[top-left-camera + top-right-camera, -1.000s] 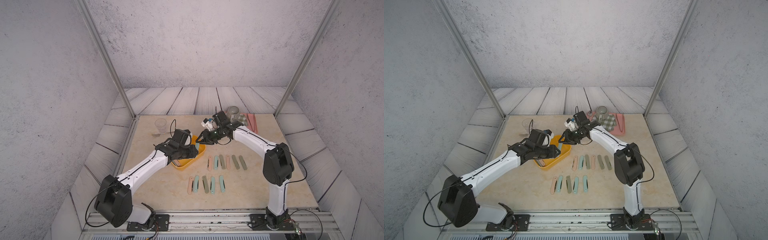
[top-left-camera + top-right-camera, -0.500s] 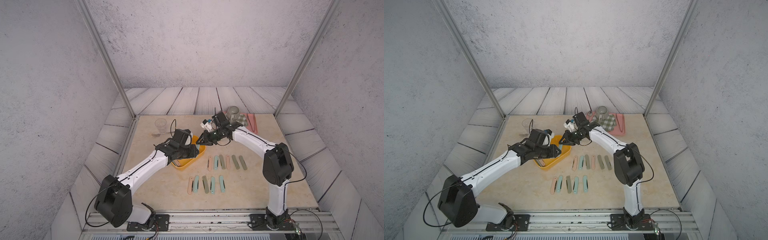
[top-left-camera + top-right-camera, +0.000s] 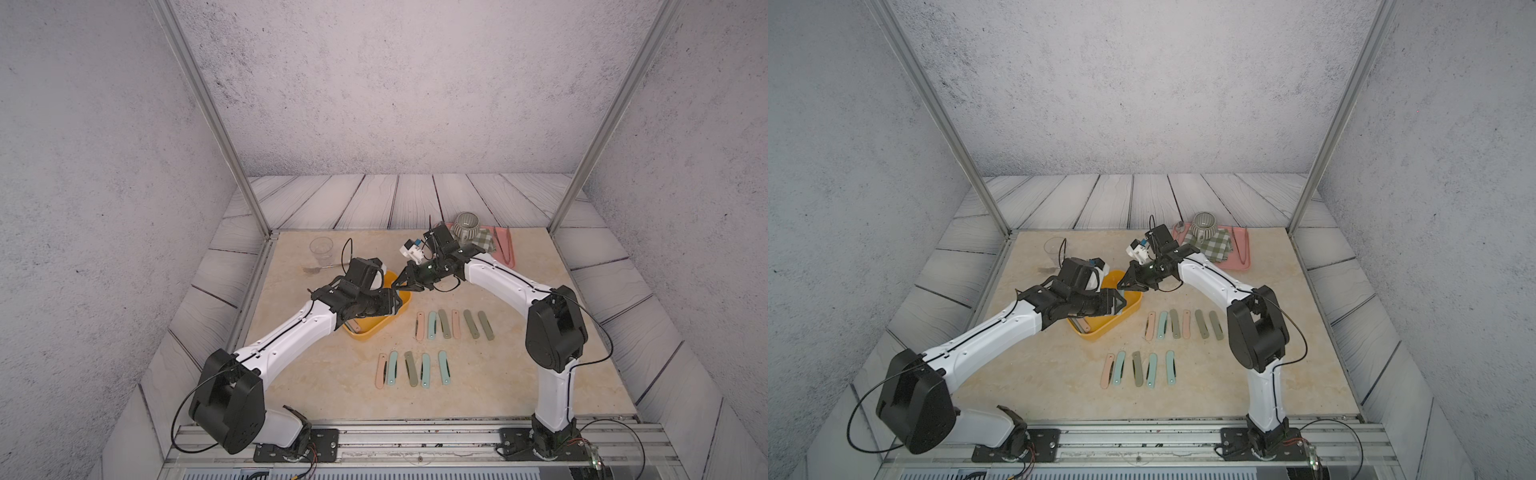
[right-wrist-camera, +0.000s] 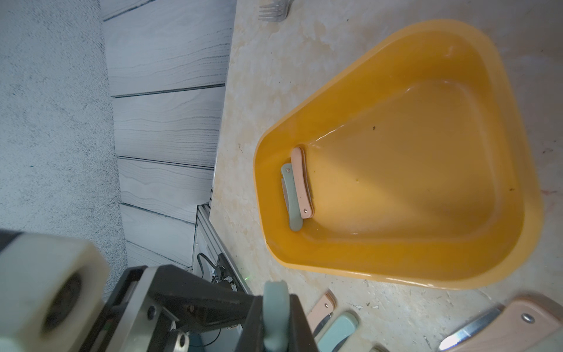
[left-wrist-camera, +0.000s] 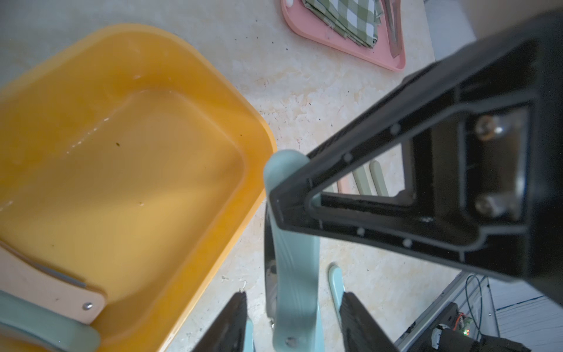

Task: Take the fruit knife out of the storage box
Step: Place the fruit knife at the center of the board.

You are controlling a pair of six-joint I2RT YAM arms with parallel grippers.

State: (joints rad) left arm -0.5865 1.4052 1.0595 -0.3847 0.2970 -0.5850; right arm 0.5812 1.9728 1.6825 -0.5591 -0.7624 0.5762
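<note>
The right end effector [image 3: 398, 285] is clamped on one end of a teal folded fruit knife [image 5: 292, 259], held in the air just outside the rim of the yellow-orange storage box [image 4: 396, 274]. The left end effector [image 5: 294, 307] stands open — its fingers [image 5: 236, 317] flank the knife's other end without touching. A pink knife [image 4: 302, 183] and a grey-green knife [image 4: 292, 201] lie folded together against the box's wall.

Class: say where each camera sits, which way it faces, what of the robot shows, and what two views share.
Top views: above the arm bases, facing down toward the back wall; both arms.
Left wrist: past the open left gripper onto the storage box.
Right wrist: over the right gripper, shut on the teal knife, onto the storage box.
Shared by wrist views: storage box, teal knife.
</note>
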